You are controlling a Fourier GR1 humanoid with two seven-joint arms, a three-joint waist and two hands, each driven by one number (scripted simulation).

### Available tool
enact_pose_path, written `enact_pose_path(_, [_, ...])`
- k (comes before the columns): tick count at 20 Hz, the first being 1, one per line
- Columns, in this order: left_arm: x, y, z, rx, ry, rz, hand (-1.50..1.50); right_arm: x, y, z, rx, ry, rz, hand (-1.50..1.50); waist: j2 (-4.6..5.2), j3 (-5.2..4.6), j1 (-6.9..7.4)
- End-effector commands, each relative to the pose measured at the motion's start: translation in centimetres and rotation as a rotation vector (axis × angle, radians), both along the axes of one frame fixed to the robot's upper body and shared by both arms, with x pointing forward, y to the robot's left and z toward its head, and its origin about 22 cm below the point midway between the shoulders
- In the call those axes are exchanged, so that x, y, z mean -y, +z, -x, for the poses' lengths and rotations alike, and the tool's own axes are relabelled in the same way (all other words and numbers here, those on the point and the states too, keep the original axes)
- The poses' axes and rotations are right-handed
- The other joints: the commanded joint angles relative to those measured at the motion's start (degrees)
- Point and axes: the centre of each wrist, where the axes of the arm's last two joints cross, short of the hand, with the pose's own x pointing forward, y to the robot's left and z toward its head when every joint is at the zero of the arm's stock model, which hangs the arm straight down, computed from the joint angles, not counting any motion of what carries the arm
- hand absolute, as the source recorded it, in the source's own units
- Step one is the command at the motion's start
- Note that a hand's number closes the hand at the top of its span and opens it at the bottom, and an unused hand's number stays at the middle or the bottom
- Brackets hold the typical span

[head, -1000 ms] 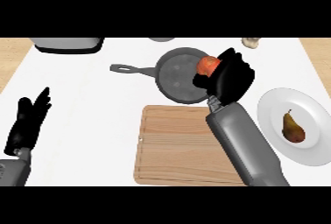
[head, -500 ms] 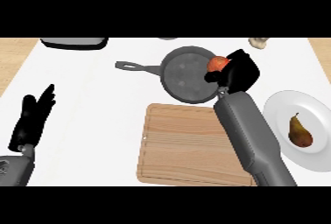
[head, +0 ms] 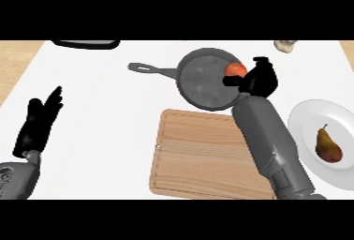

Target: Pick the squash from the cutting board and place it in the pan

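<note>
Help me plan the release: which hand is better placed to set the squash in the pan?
Right. The right hand is curled round the squash at the right rim of the pan; the left hand rests open at the view's left, far from both.

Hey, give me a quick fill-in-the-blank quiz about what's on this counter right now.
The right hand holds the squash over the ____, beyond the cutting board.
The white plate holds a ____.
The open hand resting at the view's left is the robot's ____ hand.
Missing words: pan; pear; left.
</note>
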Motion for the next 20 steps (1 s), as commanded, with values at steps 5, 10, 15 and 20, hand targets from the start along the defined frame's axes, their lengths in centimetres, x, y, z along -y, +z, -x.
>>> enact_pose_path(5, [1.4, 0.6, -0.6, 0.004, -0.034, 0.015, 0.00, 0.1, -1.5, -0.5, 0.134, -0.066, -0.093, -1.50, 0.50, 0.11, 1.22])
enact_pose_path(10, [1.5, 0.6, -0.8, -0.001, -0.045, -0.004, 0.00, -0.5, -0.4, -1.1, 0.290, -0.085, -0.075, -1.50, 0.40, 0.05, 1.68])
enact_pose_path(15, [1.5, 0.4, -1.6, 0.012, -0.004, 0.004, 0.00, -0.2, 0.2, -1.5, 0.411, -0.133, -0.053, -1.50, 0.43, -0.06, -0.18])
enact_pose_path(20, [0.1, -0.1, -0.5, -0.021, 0.018, 0.007, 0.00, -0.2, -0.4, -1.5, 0.490, -0.239, -0.073, -1.50, -0.98, -0.16, -1.20])
